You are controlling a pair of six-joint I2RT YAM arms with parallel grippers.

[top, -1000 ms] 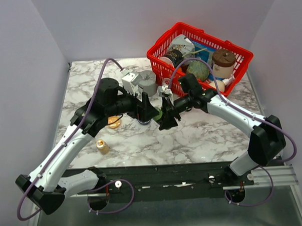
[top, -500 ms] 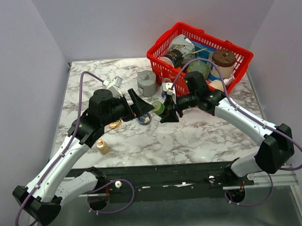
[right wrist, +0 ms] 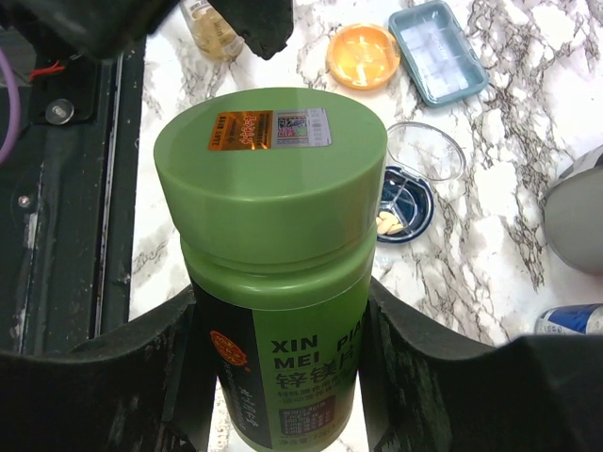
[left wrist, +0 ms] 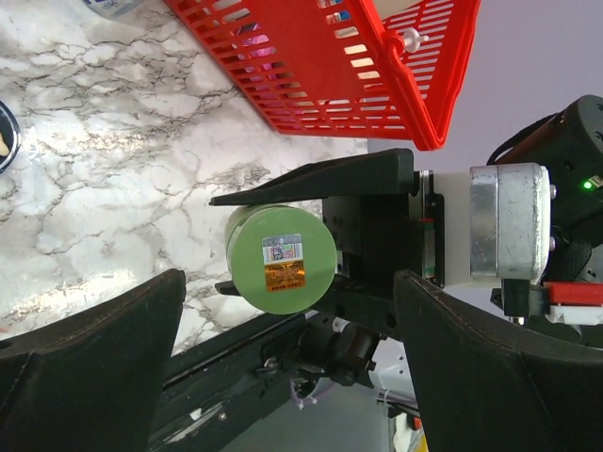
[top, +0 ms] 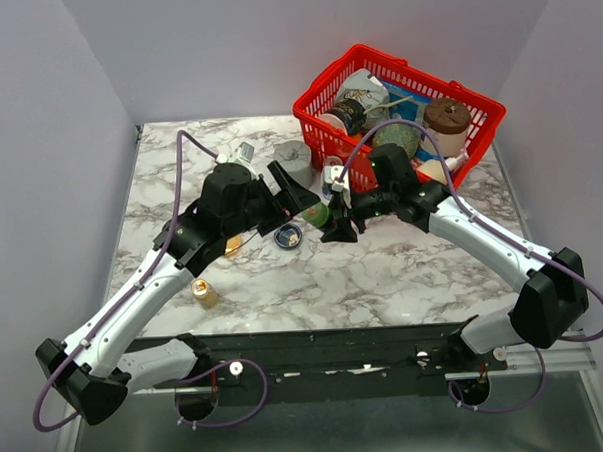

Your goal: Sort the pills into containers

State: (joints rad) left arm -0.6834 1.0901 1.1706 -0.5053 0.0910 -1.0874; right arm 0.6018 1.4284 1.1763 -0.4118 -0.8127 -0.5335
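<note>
Right hand (right wrist: 283, 377) clenched on green pill bottle (right wrist: 273, 188), cap on, held above the surface (top: 384, 272). Left hand (left wrist: 290, 278) released, fingers spread wide, facing the bottle's cap, not touching it. Dark blue dish (right wrist: 413, 201) on surface below the bottle, pale pills inside; orange dish (right wrist: 363, 55) nearby, beside a teal tray (right wrist: 438, 52)

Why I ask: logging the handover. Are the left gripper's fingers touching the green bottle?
Apart. The left wrist view shows clear gaps between the green bottle and both wide-open left fingers; the right gripper holds it.
</note>
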